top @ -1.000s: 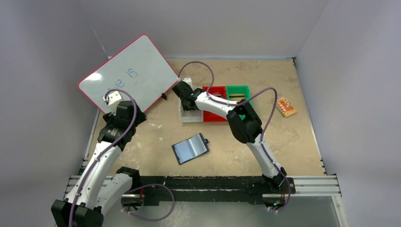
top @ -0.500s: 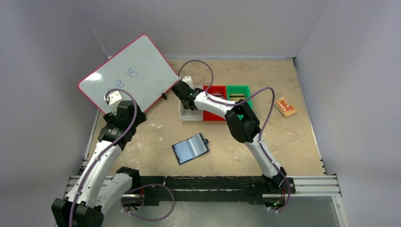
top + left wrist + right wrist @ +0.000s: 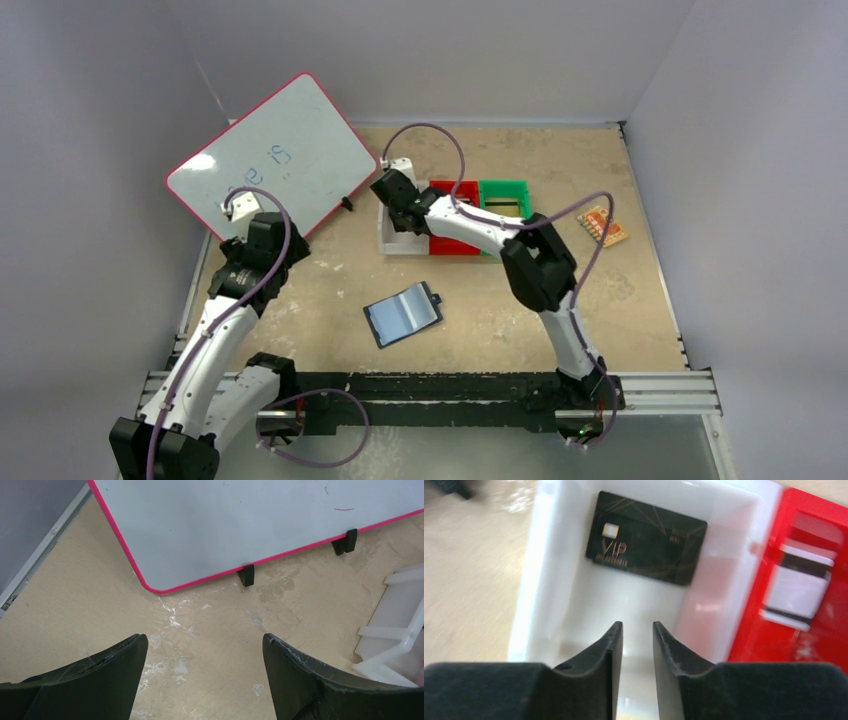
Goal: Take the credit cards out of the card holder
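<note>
Hovering over white bin (image 3: 531, 580) with black card (image 3: 646, 537), right fingers (image 3: 611, 650) slightly parted, left fingers (image 3: 115, 670) spread wide

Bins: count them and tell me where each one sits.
3, side by side in one row: white bin at the left, red bin in the middle, green bin at the right. None seems hidden.

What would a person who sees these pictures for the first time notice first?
Probably the big pink-edged whiteboard leaning at the far left. Next, the right hand over a white bin with a black VIP card lying inside, a red bin beside it. The card holder lies open in the middle of the table.
</note>
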Robot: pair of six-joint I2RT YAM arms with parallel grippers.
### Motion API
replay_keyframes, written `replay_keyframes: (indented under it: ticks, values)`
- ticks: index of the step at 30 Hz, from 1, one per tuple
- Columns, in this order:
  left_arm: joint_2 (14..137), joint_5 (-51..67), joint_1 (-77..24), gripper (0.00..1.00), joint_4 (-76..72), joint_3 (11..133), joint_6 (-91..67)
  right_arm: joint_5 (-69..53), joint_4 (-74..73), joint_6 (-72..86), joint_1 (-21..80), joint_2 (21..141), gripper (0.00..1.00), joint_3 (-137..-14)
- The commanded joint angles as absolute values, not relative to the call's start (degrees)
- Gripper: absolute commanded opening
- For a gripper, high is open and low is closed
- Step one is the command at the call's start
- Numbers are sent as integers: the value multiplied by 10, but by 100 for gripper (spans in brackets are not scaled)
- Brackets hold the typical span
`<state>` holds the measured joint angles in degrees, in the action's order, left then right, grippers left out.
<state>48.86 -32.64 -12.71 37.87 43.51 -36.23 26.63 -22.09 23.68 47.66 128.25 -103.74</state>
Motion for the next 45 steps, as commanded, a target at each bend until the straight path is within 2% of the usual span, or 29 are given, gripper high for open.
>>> replay_keyframes:
  ticks: [1, 5, 8, 14, 24, 28, 30, 33, 38, 40, 45]
  values:
    - [489, -317, -123, 85, 365, 454, -351, 287, -174, 269, 519, 1120, 35, -962]
    - [490, -318, -123, 85, 364, 454, -351, 277, -151, 328, 568, 1035, 49, -842]
    - [493, -319, -123, 85, 364, 454, -352, 220, -98, 362, 617, 986, 58, -748]
    - [496, -327, -123, 85, 366, 454, -354, 178, -78, 440, 692, 975, 64, -663]
    - [515, -325, -123, 83, 367, 455, -354, 211, -136, 469, 720, 1061, 70, -674]
    - [516, -327, -123, 83, 368, 454, -354, 221, -161, 481, 721, 1091, 66, -674]
    - [517, -327, -123, 83, 367, 453, -355, 222, -162, 491, 721, 1096, 59, -666]
    - [521, -325, -123, 82, 368, 454, -355, 223, -165, 515, 721, 1092, 43, -655]
    - [526, -321, -123, 81, 367, 453, -354, 235, -183, 559, 721, 1070, 36, -638]
    - [526, -318, -123, 81, 366, 452, -353, 251, -215, 590, 721, 1064, 29, -632]
    - [529, -311, -123, 81, 365, 453, -352, 251, -243, 663, 722, 1027, 31, -583]
